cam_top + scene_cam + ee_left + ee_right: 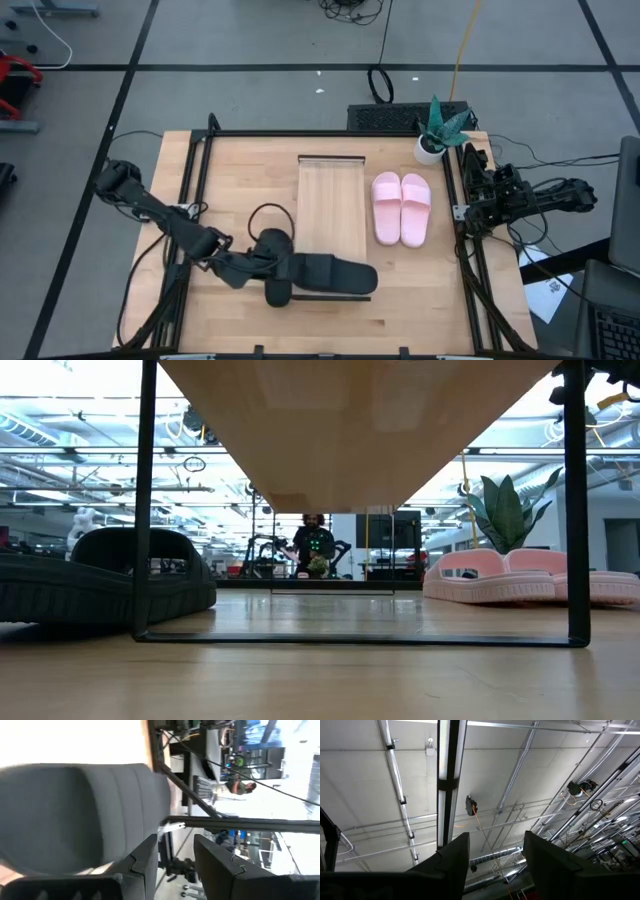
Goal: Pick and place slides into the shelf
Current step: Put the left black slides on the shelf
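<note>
High view, clock read from table centre. Shelf runs lengthwise 12 to 6 down the middle, its planks bare at the far end. One black slide lies across the shelf's near end at about 6, long axis 9 to 3, so crosswise to the planks. A second black slide sits just off the shelf's near-left corner, around 7, touching or overlapping the first; which, cannot tell.

Left gripper is at that second slide, arm reaching in from 9. Left wrist view: fingers parted with a clear gap, a slide's strap beside one finger, nothing pinched between them. Reads as an approach before a grasp.

Pink pair lies side by side just right of the shelf, at 3, long axes 12 to 6, parallel to the planks.

Right gripper parked at the table's right edge, pointing up at the ceiling, fingers spread, empty. It is the nearer arm to the pink pair; the shelf lies toward 9 from them, a short sideways carry with no turning needed.
</note>
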`<action>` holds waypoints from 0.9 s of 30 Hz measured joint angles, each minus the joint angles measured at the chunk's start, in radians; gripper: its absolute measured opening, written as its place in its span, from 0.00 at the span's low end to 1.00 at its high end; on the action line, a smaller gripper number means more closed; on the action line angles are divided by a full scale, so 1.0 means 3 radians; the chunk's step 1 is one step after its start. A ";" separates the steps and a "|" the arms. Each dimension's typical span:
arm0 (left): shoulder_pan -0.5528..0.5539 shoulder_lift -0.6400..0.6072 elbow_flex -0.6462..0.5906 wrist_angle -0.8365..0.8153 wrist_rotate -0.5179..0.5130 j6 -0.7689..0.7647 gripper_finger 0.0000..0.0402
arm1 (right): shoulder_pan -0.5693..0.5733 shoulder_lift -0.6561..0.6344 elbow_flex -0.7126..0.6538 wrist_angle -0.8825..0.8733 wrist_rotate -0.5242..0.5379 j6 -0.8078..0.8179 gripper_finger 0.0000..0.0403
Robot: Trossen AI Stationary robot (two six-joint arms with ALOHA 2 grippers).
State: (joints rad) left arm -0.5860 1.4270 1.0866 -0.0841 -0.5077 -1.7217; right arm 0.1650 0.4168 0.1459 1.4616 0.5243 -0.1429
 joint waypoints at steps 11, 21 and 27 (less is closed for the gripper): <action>-0.0068 -0.0045 0.0000 -0.0327 -0.0127 -0.0162 0.30 | 0.0001 0.0001 -0.0001 0.0000 0.0000 -0.0001 0.44; 0.0061 -0.0092 0.0003 -0.1034 0.0022 -0.0123 0.30 | 0.0000 0.0001 -0.0001 0.0000 0.0000 -0.0003 0.44; 0.0129 -0.0170 0.0004 -0.1302 0.0030 -0.0129 0.30 | 0.0000 0.0001 -0.0001 -0.0001 0.0000 -0.0002 0.44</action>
State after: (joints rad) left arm -0.5472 1.3760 1.0878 -0.4749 -0.4988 -1.7604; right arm 0.1650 0.4170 0.1457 1.4612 0.5243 -0.1434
